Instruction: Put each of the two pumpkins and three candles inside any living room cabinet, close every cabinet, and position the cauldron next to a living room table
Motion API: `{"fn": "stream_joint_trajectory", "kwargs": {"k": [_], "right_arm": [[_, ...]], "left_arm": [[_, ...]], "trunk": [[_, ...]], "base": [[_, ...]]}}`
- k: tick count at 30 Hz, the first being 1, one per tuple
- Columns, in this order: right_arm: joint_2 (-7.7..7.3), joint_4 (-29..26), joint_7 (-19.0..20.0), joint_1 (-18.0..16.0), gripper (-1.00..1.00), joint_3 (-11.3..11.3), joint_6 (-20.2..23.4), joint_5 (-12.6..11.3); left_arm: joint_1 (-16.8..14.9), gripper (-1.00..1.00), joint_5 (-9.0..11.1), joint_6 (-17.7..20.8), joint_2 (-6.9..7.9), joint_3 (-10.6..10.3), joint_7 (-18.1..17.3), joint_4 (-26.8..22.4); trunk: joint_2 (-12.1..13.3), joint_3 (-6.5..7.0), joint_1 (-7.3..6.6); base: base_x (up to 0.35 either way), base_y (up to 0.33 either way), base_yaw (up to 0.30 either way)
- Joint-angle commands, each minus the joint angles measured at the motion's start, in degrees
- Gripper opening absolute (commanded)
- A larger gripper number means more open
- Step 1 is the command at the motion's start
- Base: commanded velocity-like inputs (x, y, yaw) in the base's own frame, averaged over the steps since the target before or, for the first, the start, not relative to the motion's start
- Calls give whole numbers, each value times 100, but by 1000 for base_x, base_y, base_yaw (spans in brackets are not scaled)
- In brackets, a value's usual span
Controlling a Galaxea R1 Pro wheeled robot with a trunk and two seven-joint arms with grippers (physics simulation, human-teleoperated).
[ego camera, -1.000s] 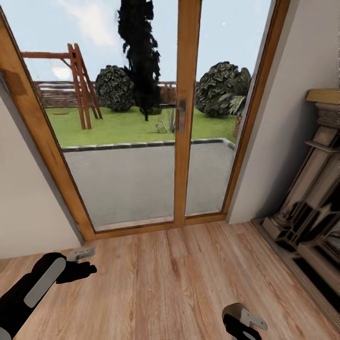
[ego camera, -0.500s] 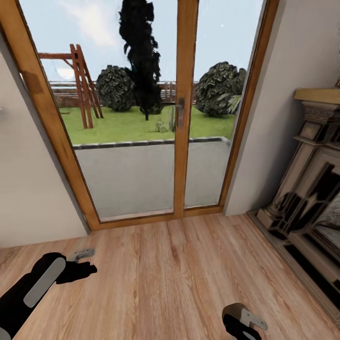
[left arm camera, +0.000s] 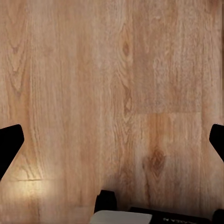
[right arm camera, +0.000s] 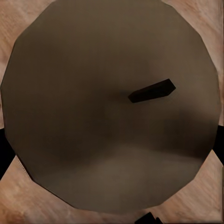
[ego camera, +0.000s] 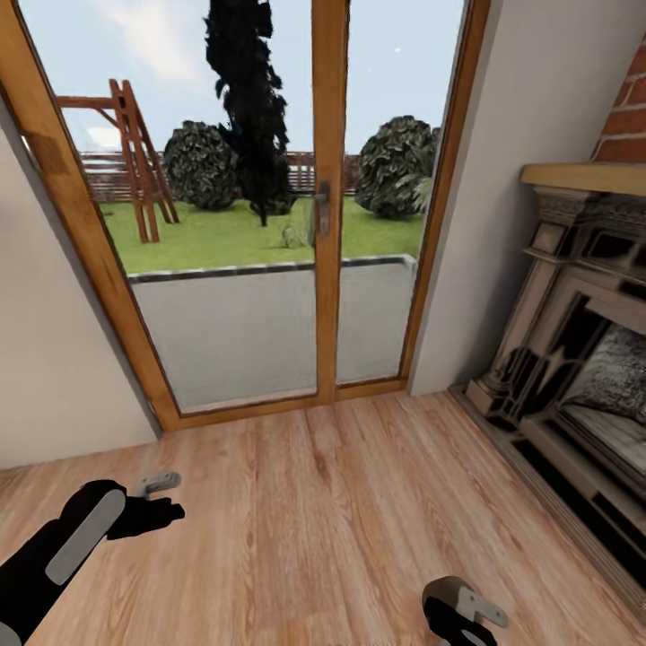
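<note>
In the right wrist view a candle (right arm camera: 93, 70), a round grey-brown disc with a short dark wick, spans the space between my right gripper's (right arm camera: 112, 151) dark fingers, which show at both edges against its sides. In the head view the right gripper (ego camera: 462, 617) is low at the bottom edge over the wood floor. My left gripper (ego camera: 154, 499) hangs at the lower left, and in the left wrist view its fingers (left arm camera: 9, 145) stand wide apart over bare floorboards (left arm camera: 116, 93) with nothing between them.
Straight ahead is a wood-framed glass patio door (ego camera: 325, 215) with a garden beyond it. A stone fireplace (ego camera: 574, 359) with a mantel and a raised hearth runs along the right wall. A plain wall (ego camera: 54, 359) stands at the left, and wood floor (ego camera: 341, 520) lies between.
The whole picture has slid left as the camera turned right, bringing more of the fireplace into view. Both arms hold the same pose.
</note>
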Motion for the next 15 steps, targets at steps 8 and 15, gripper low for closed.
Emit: {"fn": "stream_joint_trajectory", "kwargs": {"k": [8, 15], "right_arm": [[-1, 3, -24, -6, -100, 53, -34, -45], [-1, 7, -22, -6, -100, 53, -31, -47]], "left_arm": [[-3, 100, 49, 4, 7, -16, 59, -8], [-3, 100, 42, 2, 7, -33, 62, -8]], "trunk": [[-4, -46, 0], [-4, -82, 0]], "base": [[-2, 0, -230], [0, 0, -232]]}}
